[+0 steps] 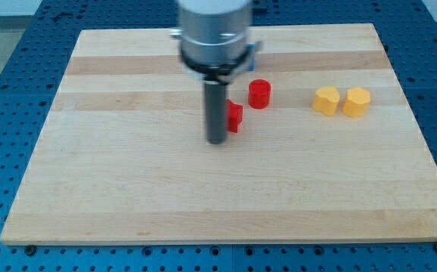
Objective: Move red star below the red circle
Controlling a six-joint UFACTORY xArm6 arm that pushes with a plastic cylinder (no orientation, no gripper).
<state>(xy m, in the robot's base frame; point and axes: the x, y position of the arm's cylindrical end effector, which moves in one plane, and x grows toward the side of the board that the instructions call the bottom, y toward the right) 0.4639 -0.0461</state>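
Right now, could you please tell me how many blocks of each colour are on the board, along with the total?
Red: 2, the red circle and the red star, which is partly hidden behind my tip.
Yellow: 2, a yellow block and a second yellow block side by side at the view's right.
Blue: 1, a blue block mostly hidden behind the arm.
Total: 5
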